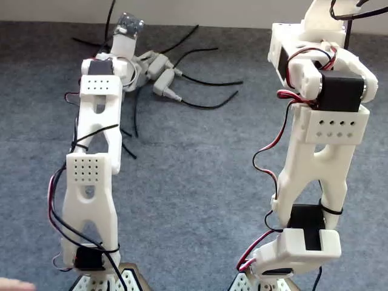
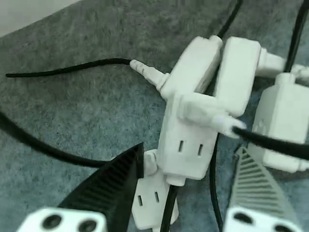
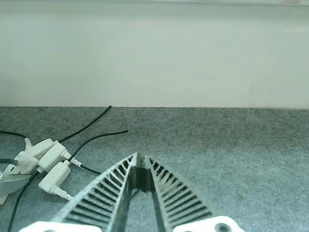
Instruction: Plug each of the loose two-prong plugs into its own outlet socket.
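Got the left pincer [image 2: 189,151] hanging open over the plug-and-socket tangle [image 1: 159,73], up at 11 o'clock on the bench [image 1: 200,182]. Better pick one body, clamp clear of cords [image 2: 67,67], line up square with the slots [image 2: 181,146]. Leave the right pincer [image 3: 140,163] as is: shut, empty.

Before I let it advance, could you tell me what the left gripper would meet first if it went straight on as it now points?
Most likely the white socket block, framed by the fingertips of the open left gripper, though depth is unclear.
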Robot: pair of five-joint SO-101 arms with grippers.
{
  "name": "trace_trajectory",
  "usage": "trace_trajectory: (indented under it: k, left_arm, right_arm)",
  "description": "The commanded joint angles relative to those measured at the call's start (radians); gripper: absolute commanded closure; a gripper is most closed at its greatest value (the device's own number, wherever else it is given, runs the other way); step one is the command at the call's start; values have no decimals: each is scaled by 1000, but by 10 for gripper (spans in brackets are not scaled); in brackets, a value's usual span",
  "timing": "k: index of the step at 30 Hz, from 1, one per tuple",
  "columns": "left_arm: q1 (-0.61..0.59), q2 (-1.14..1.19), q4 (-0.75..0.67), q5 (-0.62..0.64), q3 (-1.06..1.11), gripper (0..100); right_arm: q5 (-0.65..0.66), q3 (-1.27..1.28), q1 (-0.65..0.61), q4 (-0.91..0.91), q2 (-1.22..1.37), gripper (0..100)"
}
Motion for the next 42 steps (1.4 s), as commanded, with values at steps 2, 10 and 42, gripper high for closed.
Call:
trace_trajectory:
  k: [2,10,42]
  left_arm:
    - [-27,-102,40,97,-84,666]
    - [-33,-318,316,92,-412,667]
    - [-36,-1814,646,98,-518,735]
  right_arm:
    - [-11,-45,10,5,-10,989]
    - [-11,-45,10,7,-13,989]
    - [-2,-58,10,5,-1150,989]
